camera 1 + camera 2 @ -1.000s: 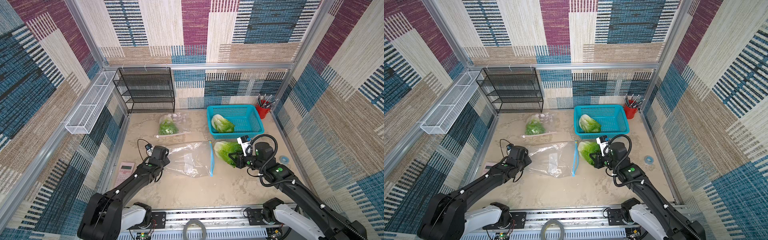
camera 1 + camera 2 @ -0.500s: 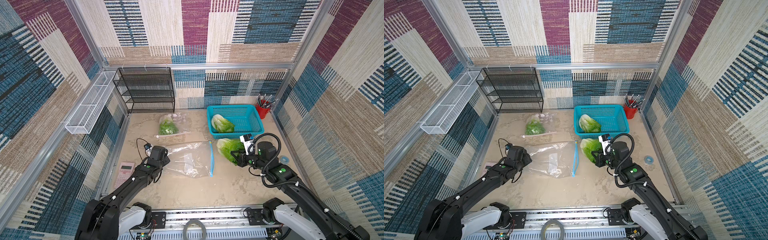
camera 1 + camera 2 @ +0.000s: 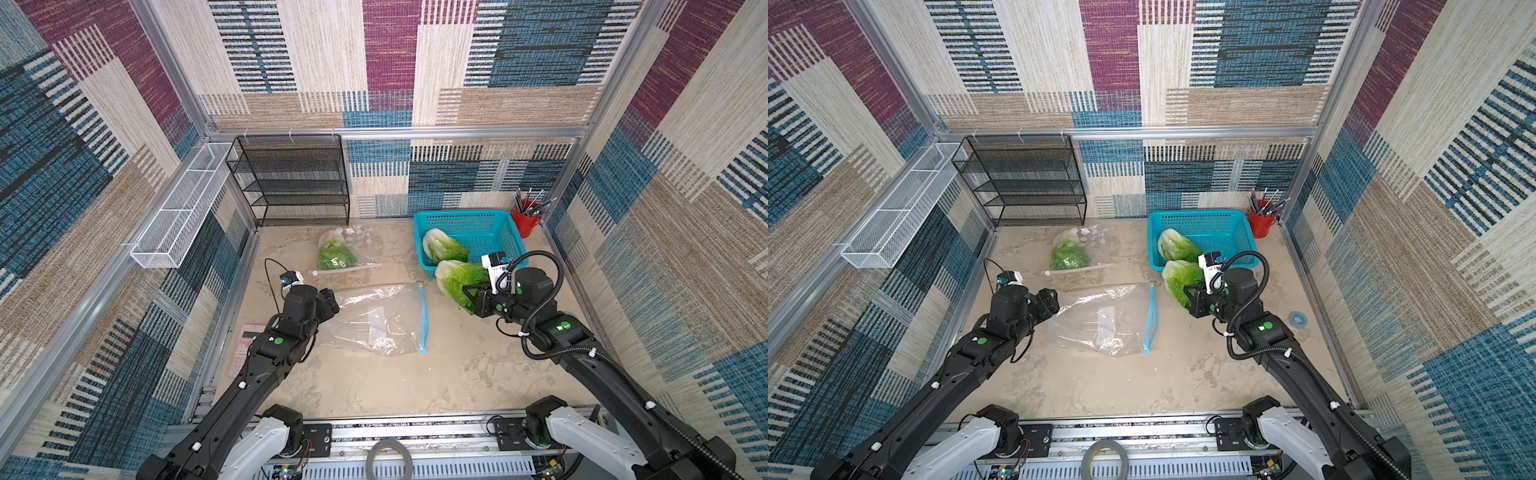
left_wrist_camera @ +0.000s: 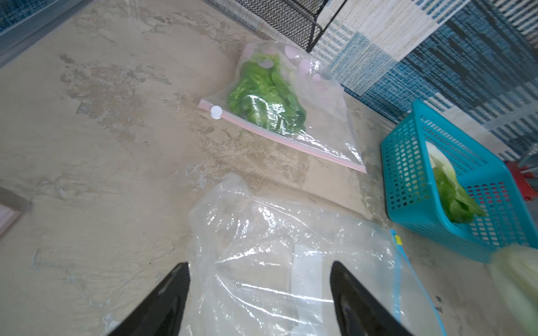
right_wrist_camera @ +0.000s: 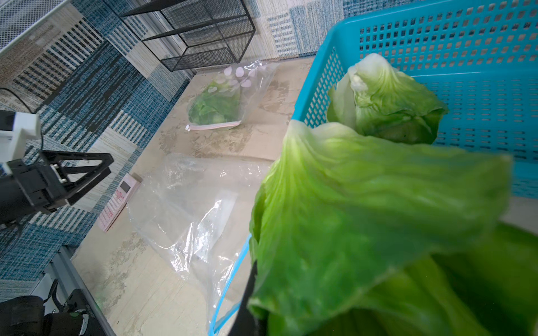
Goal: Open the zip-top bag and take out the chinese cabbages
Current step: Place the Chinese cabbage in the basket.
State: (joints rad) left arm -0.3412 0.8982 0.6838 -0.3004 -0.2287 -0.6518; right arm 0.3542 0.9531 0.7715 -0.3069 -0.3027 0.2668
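So the right gripper (image 3: 471, 297) is clamped tight on the leafy end of the held cabbage (image 3: 457, 276). Its white stalk pokes out toward the gripper's 11 o'clock, right at the 7 o'clock corner of the teal basket (image 3: 505, 216). A second cabbage (image 3: 442, 247) lies inside that basket, on its 9 o'clock side. The third cabbage (image 3: 334, 255) sits inside the pink-zip bag (image 3: 361, 241), roughly 12 o'clock from the left gripper (image 3: 332, 301). That one has its jaws spread wide with nothing in them, hovering at the closed end of the flat, clear blue-zip bag (image 3: 382, 320), which stretches off to its 3 o'clock
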